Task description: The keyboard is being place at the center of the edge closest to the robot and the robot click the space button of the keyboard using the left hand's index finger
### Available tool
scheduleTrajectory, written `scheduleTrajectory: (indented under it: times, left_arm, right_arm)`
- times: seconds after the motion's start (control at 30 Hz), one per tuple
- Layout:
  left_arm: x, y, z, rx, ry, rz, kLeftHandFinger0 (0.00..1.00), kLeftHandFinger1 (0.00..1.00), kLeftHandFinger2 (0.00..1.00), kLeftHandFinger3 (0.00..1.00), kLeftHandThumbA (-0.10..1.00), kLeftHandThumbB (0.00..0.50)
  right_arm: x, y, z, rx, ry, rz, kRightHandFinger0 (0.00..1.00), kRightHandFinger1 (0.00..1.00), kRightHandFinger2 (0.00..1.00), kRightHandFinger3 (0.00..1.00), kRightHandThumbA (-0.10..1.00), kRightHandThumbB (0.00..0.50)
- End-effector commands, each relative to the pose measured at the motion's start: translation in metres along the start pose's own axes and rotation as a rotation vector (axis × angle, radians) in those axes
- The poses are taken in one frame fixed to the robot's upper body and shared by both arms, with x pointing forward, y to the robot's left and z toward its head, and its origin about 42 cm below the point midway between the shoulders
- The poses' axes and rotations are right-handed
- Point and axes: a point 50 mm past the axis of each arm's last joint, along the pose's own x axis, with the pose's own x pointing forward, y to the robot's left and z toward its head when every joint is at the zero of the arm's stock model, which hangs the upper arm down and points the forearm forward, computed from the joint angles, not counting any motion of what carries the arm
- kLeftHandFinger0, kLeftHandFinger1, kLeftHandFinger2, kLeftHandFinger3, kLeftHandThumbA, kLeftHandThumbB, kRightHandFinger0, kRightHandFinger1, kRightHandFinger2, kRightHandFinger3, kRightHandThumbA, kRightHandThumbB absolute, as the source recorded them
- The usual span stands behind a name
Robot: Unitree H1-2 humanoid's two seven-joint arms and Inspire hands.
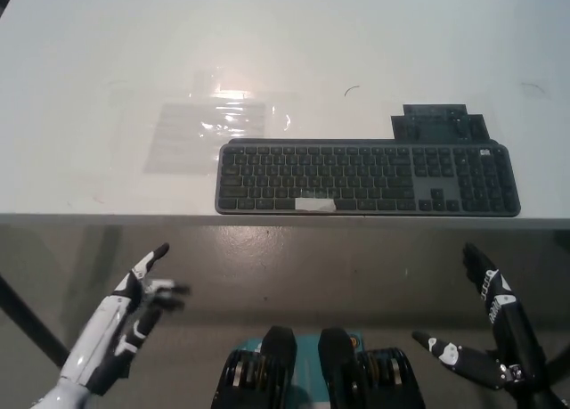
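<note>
Both empty — left hand (pixel 141 300) with index finger extended, right hand (pixel 497 324) splayed — keyboard (pixel 367 179) beside plastic sheet (pixel 218 124).

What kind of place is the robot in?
Probably a lab or office test desk: a dark grey full-size keyboard lies on a plain white table, beside a clear plastic sheet.

dark grey keyboard (pixel 367 178), white table (pixel 285 44)
</note>
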Motion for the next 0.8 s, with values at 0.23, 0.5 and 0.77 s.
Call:
scheduleTrajectory:
  times: [0.23, 0.5, 0.77]
  left_arm:
    - [0.068, -0.018, 0.052, 0.348, -0.236, -0.029, 0.00, 0.01, 0.17, 1.00, 1.00, 0.355]
    - [0.112, -0.045, 0.052, 0.390, -0.260, -0.078, 0.00, 0.00, 0.06, 1.00, 1.00, 0.300]
    - [0.153, -0.071, 0.049, 0.447, -0.247, -0.127, 0.00, 0.00, 0.05, 1.00, 1.00, 0.339]
  right_arm:
    - [0.004, -0.001, 0.012, -0.022, -0.084, 0.016, 1.00, 1.00, 1.00, 1.00, 1.00, 0.288]
    - [0.008, -0.001, 0.014, -0.025, -0.089, 0.022, 1.00, 1.00, 1.00, 1.00, 1.00, 0.287]
    - [0.010, -0.002, 0.017, -0.035, -0.095, 0.025, 1.00, 1.00, 1.00, 1.00, 1.00, 0.277]
